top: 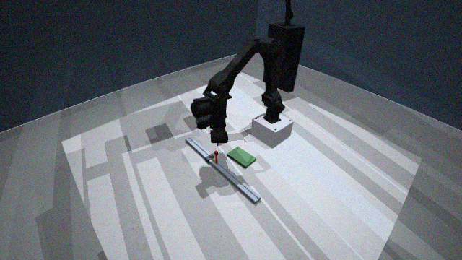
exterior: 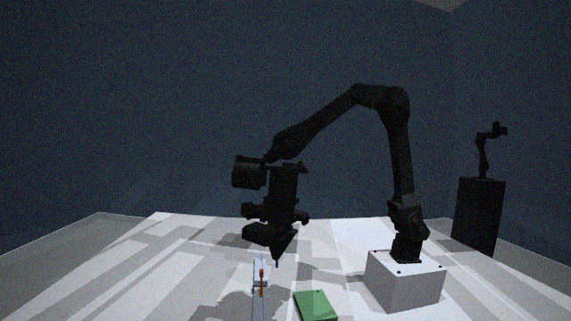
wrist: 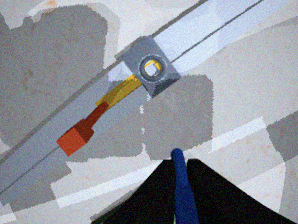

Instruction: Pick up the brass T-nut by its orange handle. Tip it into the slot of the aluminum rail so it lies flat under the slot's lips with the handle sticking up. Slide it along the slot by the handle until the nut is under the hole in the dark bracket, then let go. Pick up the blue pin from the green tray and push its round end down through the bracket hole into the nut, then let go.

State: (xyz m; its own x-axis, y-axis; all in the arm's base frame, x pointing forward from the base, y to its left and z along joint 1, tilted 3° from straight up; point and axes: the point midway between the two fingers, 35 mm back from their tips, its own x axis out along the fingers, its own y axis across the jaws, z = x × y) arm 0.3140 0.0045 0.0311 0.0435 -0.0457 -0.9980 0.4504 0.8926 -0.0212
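Seemingly, the claw (top: pixel 219 142) (exterior: pixel 277 259) (wrist: pixel 180 169) is nearly closed; it grips the blue pin (top: pixel 217 144) (exterior: pixel 277 263) (wrist: pixel 183 187).

A tall black box (top: pixel 290 58) (exterior: pixel 479 214) stands toward the back, at the right in the exterior view, with 1 thin, jointed black fixture (top: pixel 289 14) (exterior: pixel 482 152) upright on top. Dark blue walls (top: pixel 108 54) (exterior: pixel 134 111) rise behind, 2 of them meeting in a corner, and 1 paler grayish patch (exterior: pixel 446 4) shows at the exterior view's top edge. The pale surface (top: pixel 325 180) (exterior: pixel 169 272) (wrist: pixel 250 110) has small orange-brown specks, bright bands, gray shadows and a grayer outer border.
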